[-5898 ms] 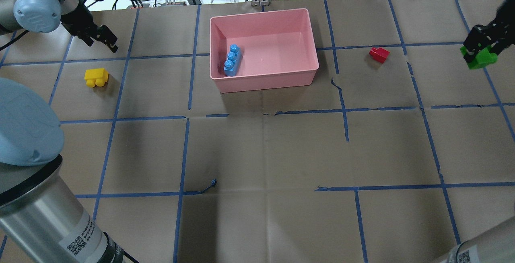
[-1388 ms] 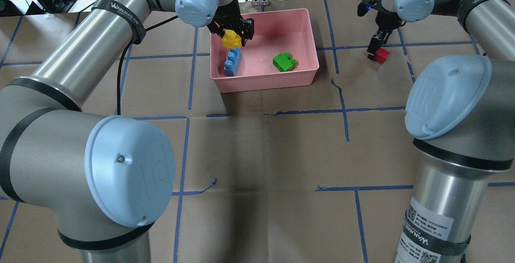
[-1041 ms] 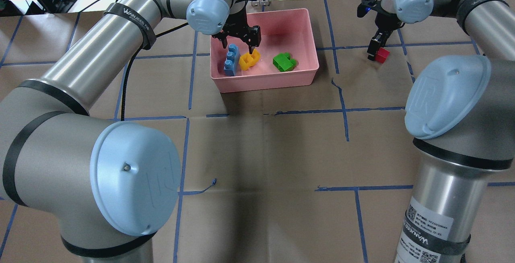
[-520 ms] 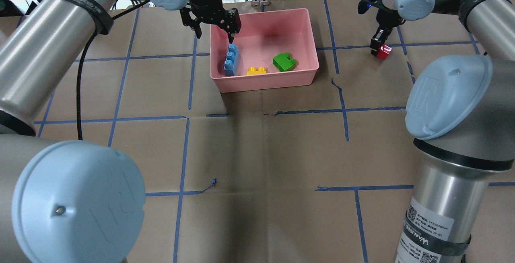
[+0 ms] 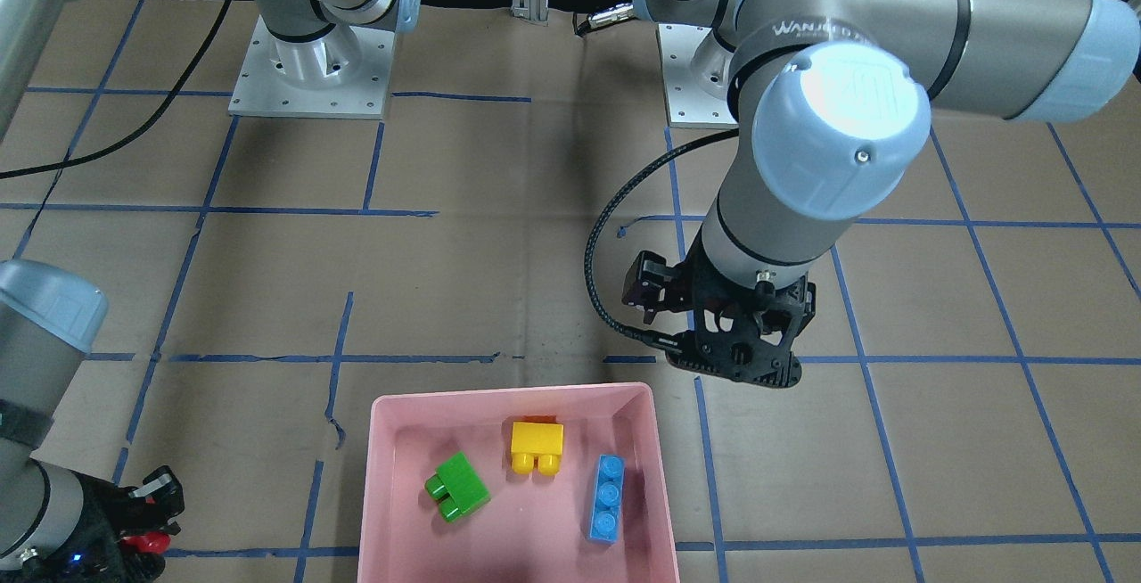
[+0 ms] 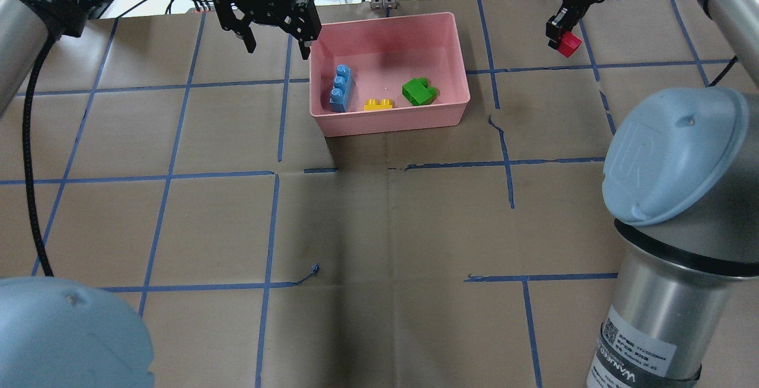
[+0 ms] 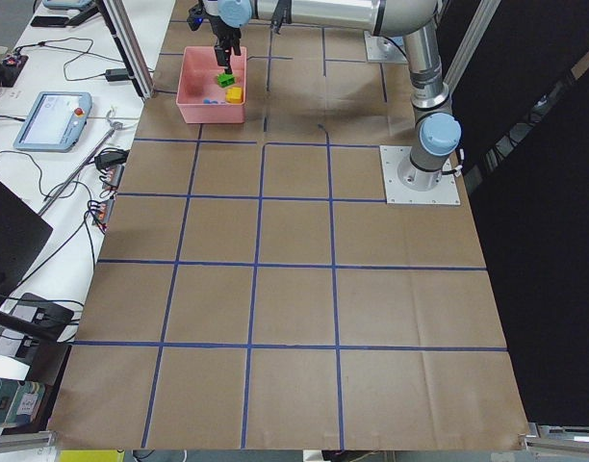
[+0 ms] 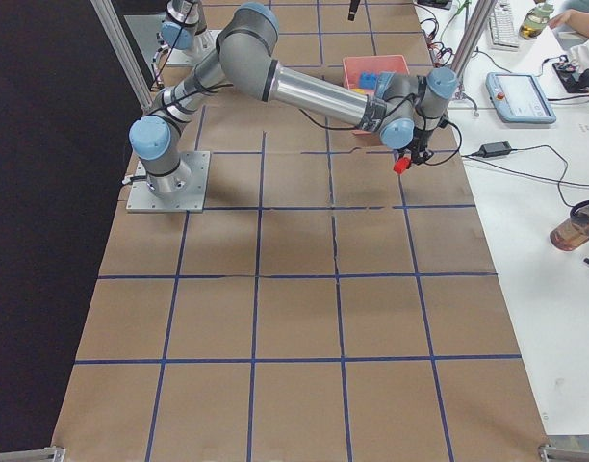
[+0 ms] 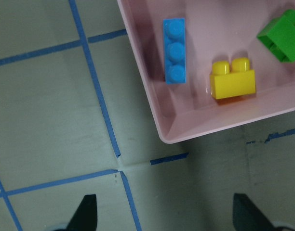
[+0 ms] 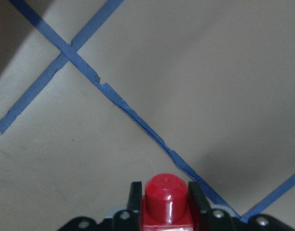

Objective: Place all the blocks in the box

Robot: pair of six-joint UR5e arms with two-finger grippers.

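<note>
Overhead: my left pincer (image 6: 277, 47) is spread wide and empty, hanging just off the ten o'clock corner of the box (image 6: 385, 16). I read that as moving away from the rim to leave room. Three are in: the blue brick (image 6: 340, 87) along the nine o'clock wall, the yellow brick (image 6: 379, 104) against the six o'clock wall, and the green brick (image 6: 418, 91) toward four o'clock. The right pincer (image 6: 562, 32) is clamped on the red brick (image 6: 570, 43), well apart from the box at its two o'clock. It looks raised off the counter (image 6: 385, 228), probably so it clears the wall on the way over.

Front-facing: the left pincer sits over bare counter near the box's one o'clock corner. Red shows only as a sliver at the frame's eight o'clock.

Exterior left: too small to judge more than the three colours in the box.

Exterior right: the near arm has red at the box's six o'clock, outside it.

Left wrist: dark fingertips (image 9: 87, 211) at five and seven o'clock with nothing between them. The box corner is above, at one o'clock.

Right wrist: the red stud is squeezed between both fingers, side grip, so it should drop flat. Only taped counter lies beyond.

One brick left, I judge.
</note>
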